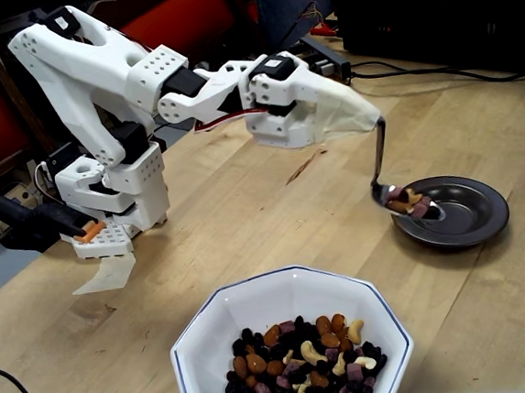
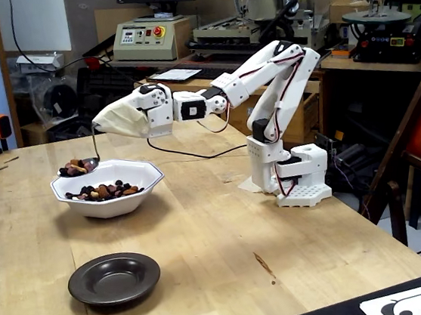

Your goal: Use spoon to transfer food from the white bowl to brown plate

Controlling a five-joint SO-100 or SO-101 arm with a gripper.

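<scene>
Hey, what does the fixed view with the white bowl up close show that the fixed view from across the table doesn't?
Only the bowl-up-close view: the loaded spoon hangs over the brown plate's left rim. Only the view from across the table: a control box with a red button and a panda print. Both: the arm, its wrapped tool, and the bowl of nuts.

My base sits bolted down at the table's edge, and from it my upper arm rises steeply, folds at the elbow, and my forearm stretches out nearly level. My wrist tips slightly downward. My gripper (image 1: pixel 359 117) (image 2: pixel 108 123) is wrapped in beige tape, so how the jaws stand beneath it cannot be told. A spoon (image 1: pixel 392 185) (image 2: pixel 83 160) handle hangs from its tip.
</scene>
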